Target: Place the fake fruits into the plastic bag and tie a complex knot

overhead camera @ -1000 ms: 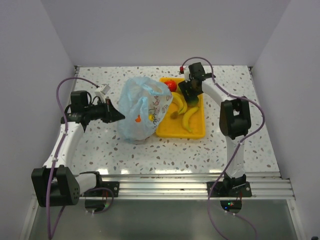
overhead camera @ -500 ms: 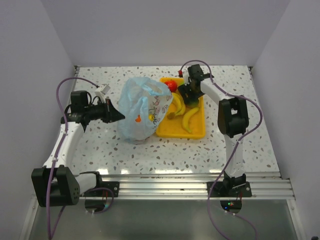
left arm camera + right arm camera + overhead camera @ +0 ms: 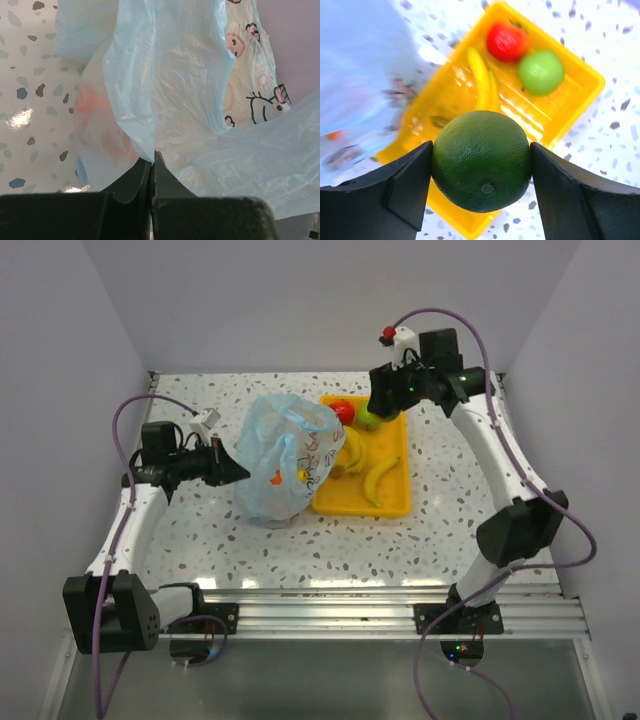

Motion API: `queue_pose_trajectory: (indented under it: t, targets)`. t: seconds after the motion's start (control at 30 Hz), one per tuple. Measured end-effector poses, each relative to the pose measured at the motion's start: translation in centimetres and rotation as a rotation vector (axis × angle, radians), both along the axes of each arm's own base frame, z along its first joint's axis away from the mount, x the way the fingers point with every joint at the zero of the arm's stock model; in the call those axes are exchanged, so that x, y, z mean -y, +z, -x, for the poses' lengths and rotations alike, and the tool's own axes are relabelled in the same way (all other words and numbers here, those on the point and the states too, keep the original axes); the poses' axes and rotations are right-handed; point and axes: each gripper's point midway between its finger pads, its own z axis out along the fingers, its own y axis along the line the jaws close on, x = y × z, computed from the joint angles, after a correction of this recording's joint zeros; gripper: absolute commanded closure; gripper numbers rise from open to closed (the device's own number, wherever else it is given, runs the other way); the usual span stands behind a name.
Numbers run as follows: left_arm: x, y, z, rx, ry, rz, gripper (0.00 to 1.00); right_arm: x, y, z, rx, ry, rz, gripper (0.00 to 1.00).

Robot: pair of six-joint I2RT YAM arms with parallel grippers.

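Fruit-loading step: the right claw, clamped on a glossy dark-green plastic lime, hangs over the yellow rectangular tray near the surface's far edge, while the left claw pinches the translucent light-blue plastic bag mid-surface, so the lime probably needs carrying over the bag's mouth.

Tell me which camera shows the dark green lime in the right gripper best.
Right wrist: the dark green lime fills the middle of the frame, clamped in the right gripper, with its skin texture sharp. Top external: the gripper hides it, so I cannot pick it out. Left wrist shows only the plastic bag, no lime.
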Motion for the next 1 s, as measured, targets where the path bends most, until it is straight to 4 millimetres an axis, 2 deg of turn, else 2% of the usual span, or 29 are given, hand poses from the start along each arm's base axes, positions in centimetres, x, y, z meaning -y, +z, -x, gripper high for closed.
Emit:
queue_pose_trajectory:
  t: [0.1,0.17,0.23,0.3,0.37,0.47,0.7,0.83,0.93,0.97,1.0]
  targets:
    - [0.0,0.0,0.0,0.000,-0.001,0.001,1.00,-1.1,7.1,3.5,0.113,0.078,-0.133,0.66]
    - [0.0,0.0,0.0,-0.001,-0.001,0.002,1.00,-2.4,10.1,6.3,0.150,0.149,-0.231,0.67]
    - [0.0,0.0,0.0,-0.001,-0.001,0.003,1.00,-3.8,11.5,8.9,0.148,0.210,-0.298,0.69]
    - [0.0,0.0,0.0,-0.001,-0.002,0.003,1.00,-6.2,11.9,11.2,0.127,0.291,-0.341,0.72]
    - [0.0,0.1,0.0,-0.001,-0.002,0.004,1.00,-9.1,11.5,13.3,0.085,0.383,-0.367,0.73]
    - [0.0,0.1,0.0,-0.001,-0.003,0.005,1.00,-12.1,9.8,15.6,0.005,0.477,-0.374,0.73]
    - [0.0,0.1,0.0,-0.001,-0.003,0.006,1.00,-15.7,6.8,17.9,-0.094,0.580,-0.334,0.72]
    - [0.1,0.1,0.1,0.000,-0.005,0.009,1.00,-17.7,5.3,17.4,-0.090,0.598,-0.288,0.70]
    - [0.1,0.2,0.1,0.001,-0.007,0.010,1.00,-18.5,4.1,15.4,-0.053,0.552,-0.248,0.69]
    - [0.1,0.2,0.1,0.001,-0.008,0.011,1.00,-18.6,3.9,14.5,-0.031,0.529,-0.236,0.64]
    - [0.1,0.2,0.1,0.001,-0.008,0.012,1.00,-18.6,3.6,13.5,-0.009,0.503,-0.224,0.51]
